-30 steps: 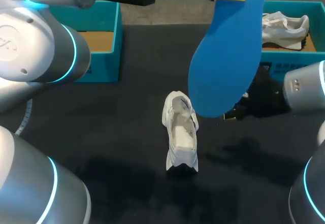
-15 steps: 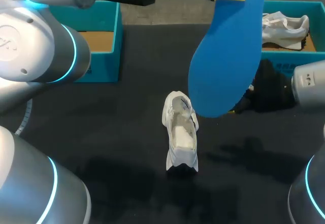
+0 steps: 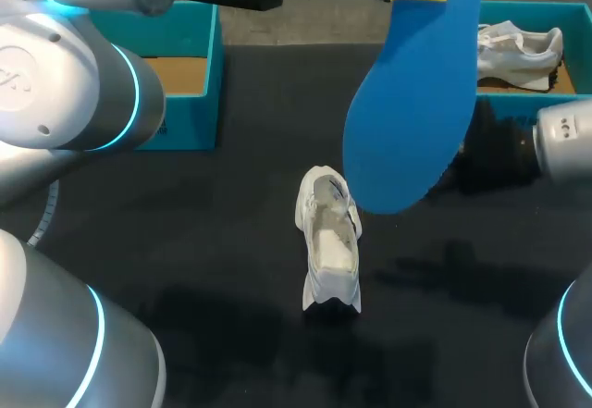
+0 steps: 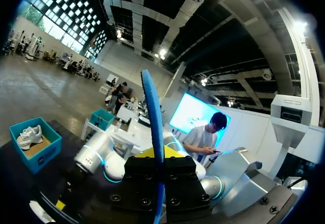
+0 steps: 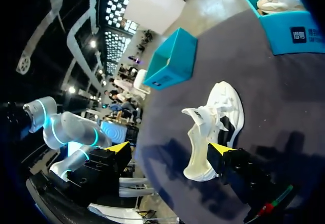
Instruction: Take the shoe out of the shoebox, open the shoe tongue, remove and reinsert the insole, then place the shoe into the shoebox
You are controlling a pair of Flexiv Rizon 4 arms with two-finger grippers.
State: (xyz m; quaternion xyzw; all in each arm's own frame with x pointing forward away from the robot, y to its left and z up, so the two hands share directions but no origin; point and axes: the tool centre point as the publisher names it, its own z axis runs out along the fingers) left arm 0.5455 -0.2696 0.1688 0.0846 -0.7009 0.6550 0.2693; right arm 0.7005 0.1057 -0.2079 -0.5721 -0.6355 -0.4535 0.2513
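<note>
Insole out, shoe waiting: the left hand (image 4: pixel 159 169) is clenched on the narrower end of the blue insole (image 3: pixel 407 121), which hangs broad end down from it, high over the worktop (image 3: pixel 185 232). The white shoe (image 3: pixel 328 241) stands well below that hand with its mouth gaping. The right hand (image 5: pixel 169 149), fingers spread and holding nothing, hovers low with the shoe just ahead of it. The removal looks done and reinsertion appears to be the step in hand. The next move likely calls for lowering the insole toe-first into the opening while the right hand steadies the shoe against tipping. The empty teal shoebox (image 3: pixel 199 103) sits well apart from both hands.
</note>
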